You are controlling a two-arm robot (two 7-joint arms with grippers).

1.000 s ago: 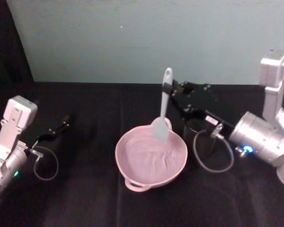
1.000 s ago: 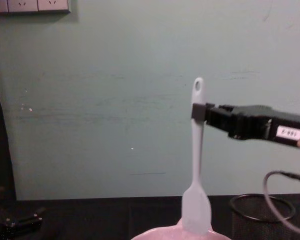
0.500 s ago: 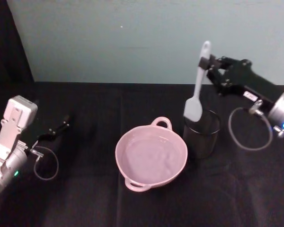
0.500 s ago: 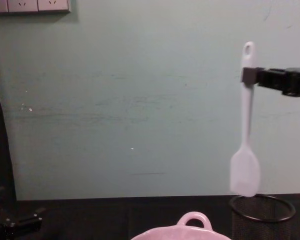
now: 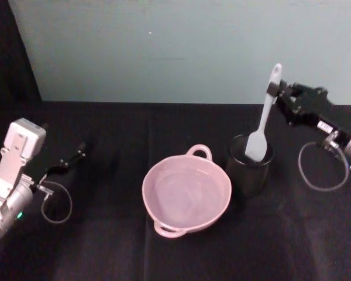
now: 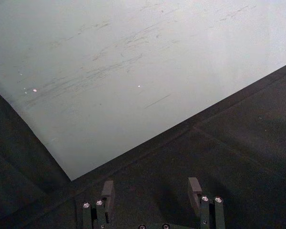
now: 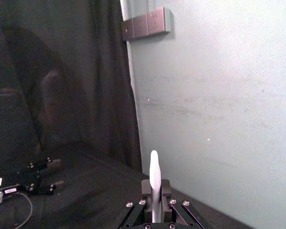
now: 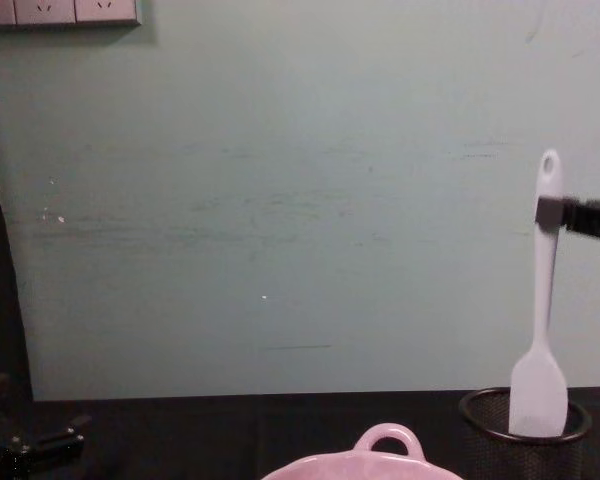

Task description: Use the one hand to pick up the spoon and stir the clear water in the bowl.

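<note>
My right gripper [image 5: 274,89], the labelled black hand, is shut on the upper handle of the white spoon [image 5: 264,117]. The spoon hangs upright, and its flat head sits in the mouth of the black wire-mesh cup [image 5: 250,178]. In the chest view the spoon [image 8: 547,290] dips into that cup [image 8: 480,440], with the right gripper [image 8: 552,213] at the right edge. The right wrist view shows the spoon's handle [image 7: 155,176] clamped between the fingers. The pink bowl [image 5: 145,193] of clear water stands left of the cup, apart from the spoon. My left gripper [image 5: 76,157] rests open at the far left.
A teal wall runs behind the black cloth table [image 5: 105,246]. Cable loops hang by both wrists [image 5: 322,167]. Wall sockets [image 8: 60,10] sit high on the left. The bowl's loop handle [image 8: 385,429] shows at the bottom of the chest view.
The right gripper lifted the spoon out of the bowl, carried it up and to the right, then lowered its head into the mesh cup. The left arm stayed put.
</note>
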